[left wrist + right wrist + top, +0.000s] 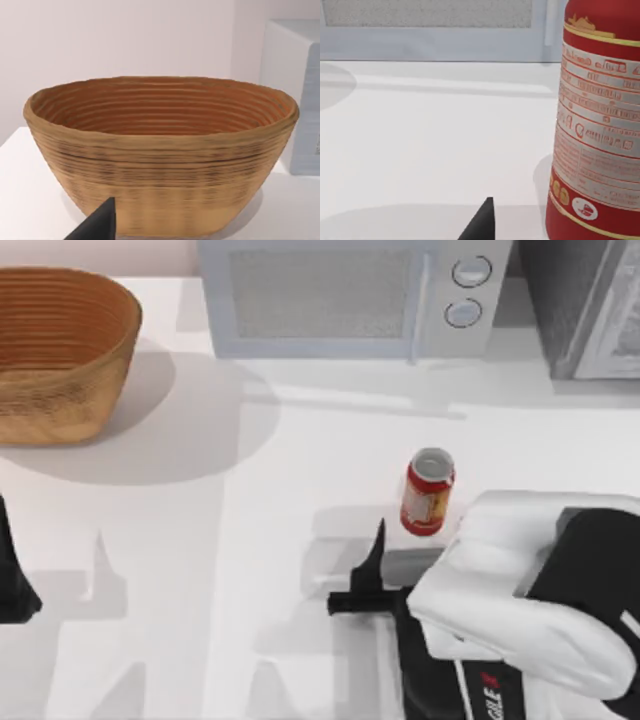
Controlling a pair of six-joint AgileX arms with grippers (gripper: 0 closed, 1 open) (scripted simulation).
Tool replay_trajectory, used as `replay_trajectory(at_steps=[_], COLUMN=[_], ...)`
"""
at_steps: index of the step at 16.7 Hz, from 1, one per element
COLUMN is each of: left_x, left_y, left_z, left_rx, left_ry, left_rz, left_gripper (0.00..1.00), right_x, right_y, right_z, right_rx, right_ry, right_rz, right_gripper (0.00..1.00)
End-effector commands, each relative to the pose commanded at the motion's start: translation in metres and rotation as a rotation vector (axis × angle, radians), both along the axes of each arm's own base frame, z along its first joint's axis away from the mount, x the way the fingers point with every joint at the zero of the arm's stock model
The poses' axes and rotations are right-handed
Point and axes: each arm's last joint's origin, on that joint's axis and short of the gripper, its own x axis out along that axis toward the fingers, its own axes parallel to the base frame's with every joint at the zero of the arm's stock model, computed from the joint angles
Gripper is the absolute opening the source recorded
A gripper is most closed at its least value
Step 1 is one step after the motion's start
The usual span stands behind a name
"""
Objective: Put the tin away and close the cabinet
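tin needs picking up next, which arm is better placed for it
Right, most likely. The right end effector sits just beside the upright tin on the table, and the tin looms close in the right wrist view. The left arm is parked at the table's left edge, facing the basket.

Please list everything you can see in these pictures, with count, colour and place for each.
small red cylindrical tin with a silver-grey top: one, red with a yellow-white label, upright on the table right of centre.
woven wicker basket: one, tan-brown, far left of the table.
white microwave with two round knobs: one, white, at the back in the middle.
dark grey speckled cabinet with a pale framed door: one, back right corner.
white table: one, white, under everything.
left arm: one, black, parked at the left edge.
right gripper: one, black fingers on a white arm, just beside the tin, not touching it.
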Motion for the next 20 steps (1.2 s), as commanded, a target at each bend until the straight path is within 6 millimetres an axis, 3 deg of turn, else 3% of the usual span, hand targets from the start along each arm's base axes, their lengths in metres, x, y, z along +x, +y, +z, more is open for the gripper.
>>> replay_trajectory(at_steps=[3,4,20], left_x=[0.000,0.000,0.000], left_y=[0.000,0.000,0.000], left_z=[0.000,0.000,0.000], left_rx=[0.000,0.000,0.000], left_ry=[0.000,0.000,0.000], left_rz=[0.000,0.000,0.000], left_gripper=[1.00,1.00,1.00], right_x=[0.000,0.009,0.055], right_y=[0.000,0.011,0.001], right_z=[0.000,-0.018,-0.001], right_rx=[0.000,-0.003,0.000], right_ry=[0.000,0.041,0.000], right_rz=[0.000,0.057,0.000], right_gripper=[1.00,1.00,1.00])
